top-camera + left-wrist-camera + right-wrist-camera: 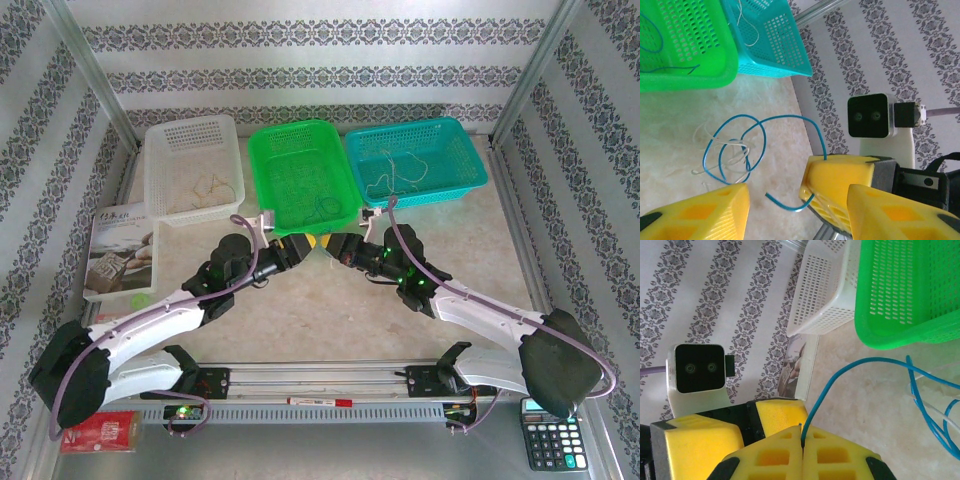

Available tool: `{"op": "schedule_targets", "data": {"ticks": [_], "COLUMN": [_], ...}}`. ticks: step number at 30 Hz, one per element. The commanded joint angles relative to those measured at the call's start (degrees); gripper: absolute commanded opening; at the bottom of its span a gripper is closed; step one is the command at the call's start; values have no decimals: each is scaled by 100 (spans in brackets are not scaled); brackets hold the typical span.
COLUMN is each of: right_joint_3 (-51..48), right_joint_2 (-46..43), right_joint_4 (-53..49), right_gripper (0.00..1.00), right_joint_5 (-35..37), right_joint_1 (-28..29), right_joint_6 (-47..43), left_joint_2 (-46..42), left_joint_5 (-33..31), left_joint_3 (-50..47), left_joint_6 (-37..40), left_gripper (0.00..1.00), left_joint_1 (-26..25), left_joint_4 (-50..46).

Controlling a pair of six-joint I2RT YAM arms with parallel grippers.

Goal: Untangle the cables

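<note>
On the table in front of the green basket, a blue cable (735, 145) lies looped and tangled with a whitish cable (725, 156). My right gripper (802, 439) is shut on the blue cable (860, 364) near one end, and the short tail (785, 205) pokes out past its fingers. My left gripper (797, 212) faces it nose to nose with its jaws apart. Its two yellow fingers (705, 215) straddle the right gripper's tip and the tail, gripping nothing. From above, the left gripper (303, 246) and the right gripper (337, 247) meet at mid-table.
Three baskets line the back: white (160, 170) with tan cables, green (268, 170) with a dark cable, teal (468, 160) with whitish cables. A booklet (120, 250) lies at the left, a calculator (553, 437) at the near right and a red packet (100, 430) at the near left.
</note>
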Motion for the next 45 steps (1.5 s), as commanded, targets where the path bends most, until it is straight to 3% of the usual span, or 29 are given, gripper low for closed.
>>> {"op": "schedule_targets", "data": {"ticks": [1, 13, 23, 27, 31, 34, 36, 45], "right_joint_3": [-89, -204, -230, -230, -221, -264, -328, -380], "right_joint_2": [-139, -227, -185, -176, -181, -281, -429, -1664], "right_joint_4": [328, 436, 542, 549, 553, 393, 160, -1893], "right_gripper": [0, 0, 0, 0, 0, 27, 37, 38], "right_joint_5": [-117, -149, -150, -144, -192, -219, -204, 330], "right_joint_1": [-80, -99, -97, -107, -116, -187, -246, -357], "right_joint_6": [118, 230, 278, 279, 246, 91, -93, -1849], "left_joint_2": [99, 306, 426, 425, 384, 291, 208, -44], "left_joint_5": [-86, -121, -39, -42, -41, -63, -63, 364], "left_joint_3": [-18, -6, 31, 13, 7, 55, 132, 926], "left_joint_6": [-129, -203, -248, -259, -233, -156, -80, 455], "left_gripper": [53, 28, 23, 15, 0, 0, 0, 0], "left_joint_1": [-125, -177, -187, -195, -204, -204, -204, -204], "left_joint_4": [529, 917, 1081, 1119, 1111, 970, 801, -617]}}
